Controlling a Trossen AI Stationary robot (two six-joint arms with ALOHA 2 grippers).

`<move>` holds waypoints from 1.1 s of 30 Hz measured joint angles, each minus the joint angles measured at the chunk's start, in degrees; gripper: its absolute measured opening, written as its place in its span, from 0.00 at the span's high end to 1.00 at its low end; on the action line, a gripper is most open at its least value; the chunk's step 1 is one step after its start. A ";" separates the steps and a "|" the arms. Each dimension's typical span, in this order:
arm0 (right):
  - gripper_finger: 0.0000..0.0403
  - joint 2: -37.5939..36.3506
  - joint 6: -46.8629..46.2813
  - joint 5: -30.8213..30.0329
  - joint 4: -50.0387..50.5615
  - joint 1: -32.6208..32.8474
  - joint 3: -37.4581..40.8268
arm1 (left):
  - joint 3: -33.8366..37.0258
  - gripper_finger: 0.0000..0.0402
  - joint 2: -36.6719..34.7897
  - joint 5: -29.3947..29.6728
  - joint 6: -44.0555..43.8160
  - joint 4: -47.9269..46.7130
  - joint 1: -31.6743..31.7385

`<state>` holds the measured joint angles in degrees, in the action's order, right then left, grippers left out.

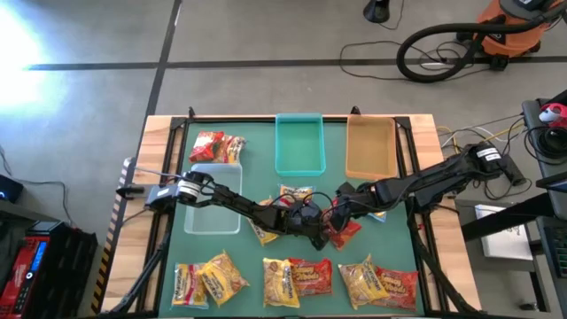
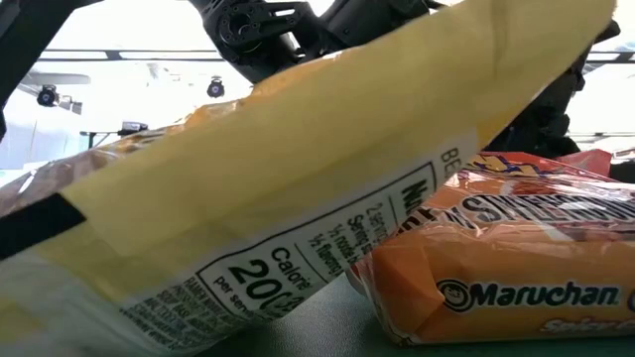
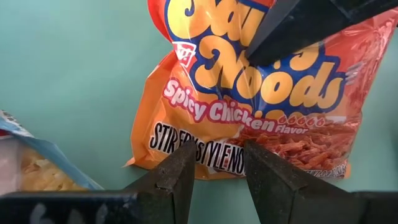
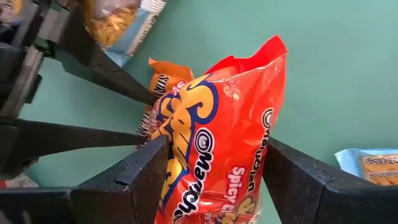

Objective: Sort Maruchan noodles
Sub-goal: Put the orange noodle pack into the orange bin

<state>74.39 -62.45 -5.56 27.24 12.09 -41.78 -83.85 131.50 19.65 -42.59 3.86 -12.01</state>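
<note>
- right gripper (image 4: 211,168) at table centre; red-orange Spicy Chicken packet (image 4: 227,143) sits between its two fingers (image 4: 146,171), standing up on edge; jaws set wide around it, sides look touching, firm grip cannot be confirmed
- left gripper (image 3: 214,165) meets it from the other side, just beside the same packet (image 3: 249,93); jaws narrow, nothing between them, tips over the packet's lower edge
- right arm's finger crosses over the packet's top in the left wrist view
- in high view the packet (image 1: 344,232) lies mid-table on the green mat (image 1: 257,177), between both grippers
- other noodle packets: a row along the near edge (image 1: 297,279), a red pair (image 1: 217,146) beside the teal tray (image 1: 299,142), a couple under the arms
- tan tray (image 1: 369,146) next to teal; clear tray (image 1: 213,208) under the left arm
- low view blocked by a yellow packet (image 2: 248,228) leaning on an orange one (image 2: 516,278)
</note>
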 joint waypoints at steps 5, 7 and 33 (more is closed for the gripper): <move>0.43 0.40 -0.09 0.00 -0.83 0.00 0.02 | 0.11 0.70 0.02 0.51 0.11 0.75 -0.02; 0.45 0.80 -0.69 -0.03 -0.96 0.00 0.04 | 0.11 0.70 0.04 0.66 -0.09 0.92 -0.04; 0.68 -1.70 6.06 5.14 2.71 0.03 0.26 | 0.28 0.70 -2.21 2.90 -9.54 -1.75 -0.93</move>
<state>72.69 -56.39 -0.43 29.96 12.12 -41.52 -83.57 129.30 22.55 -52.13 2.11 -12.94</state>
